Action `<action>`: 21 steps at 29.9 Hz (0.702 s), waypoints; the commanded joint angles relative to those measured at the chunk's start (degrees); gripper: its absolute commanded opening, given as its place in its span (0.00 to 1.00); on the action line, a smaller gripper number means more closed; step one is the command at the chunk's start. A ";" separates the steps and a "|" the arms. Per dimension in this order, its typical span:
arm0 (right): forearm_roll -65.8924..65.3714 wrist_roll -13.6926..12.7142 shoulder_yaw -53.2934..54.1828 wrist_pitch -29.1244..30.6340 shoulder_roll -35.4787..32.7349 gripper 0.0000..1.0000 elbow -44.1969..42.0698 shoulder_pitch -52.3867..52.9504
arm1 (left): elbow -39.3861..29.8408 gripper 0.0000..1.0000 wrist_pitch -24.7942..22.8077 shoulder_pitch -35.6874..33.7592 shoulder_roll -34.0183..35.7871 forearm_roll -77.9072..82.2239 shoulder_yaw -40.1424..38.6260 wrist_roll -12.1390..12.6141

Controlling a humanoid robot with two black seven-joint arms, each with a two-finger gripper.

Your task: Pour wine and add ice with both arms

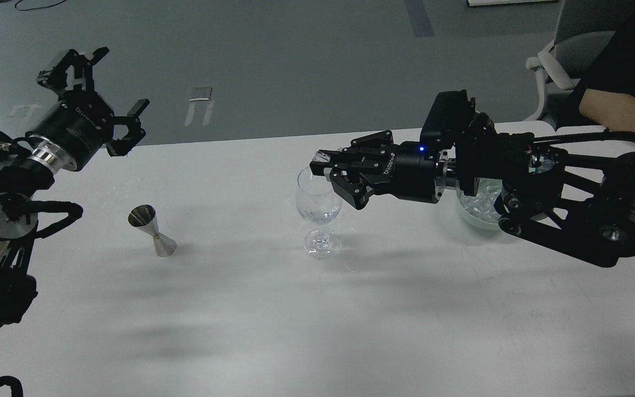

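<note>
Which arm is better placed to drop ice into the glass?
The right one. Its tool is at the rim of the glass, with the bowl of ice just behind it. The left tool is raised far off, beyond the jigger.

Camera set-up, one view. We look from our own head, facing forward and steeply down onto the white surface [273, 309], close enough that our left arm [31, 165] enters at the left edge and our right arm [543, 187] at the right. Grey floor [295, 55] fills the top. No second view to compare.
</note>
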 commanded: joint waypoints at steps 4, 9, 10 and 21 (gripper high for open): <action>-0.19 -0.35 -0.55 0.73 0.40 0.00 -0.09 0.24 | -0.08 0.99 -0.01 -0.16 0.18 0.00 -0.02 0.00; -0.54 -0.43 -0.55 1.52 1.10 0.00 -0.09 0.50 | -0.08 0.99 -0.01 -0.07 0.27 0.00 -0.11 0.00; -0.46 -0.35 -0.55 1.52 1.19 0.00 -0.18 0.42 | -0.08 0.99 0.07 -0.07 0.27 0.00 -0.02 0.00; -0.54 -0.70 -0.55 1.52 2.59 0.03 -1.67 0.50 | -0.08 0.99 0.16 -0.16 0.18 -0.09 -0.28 0.00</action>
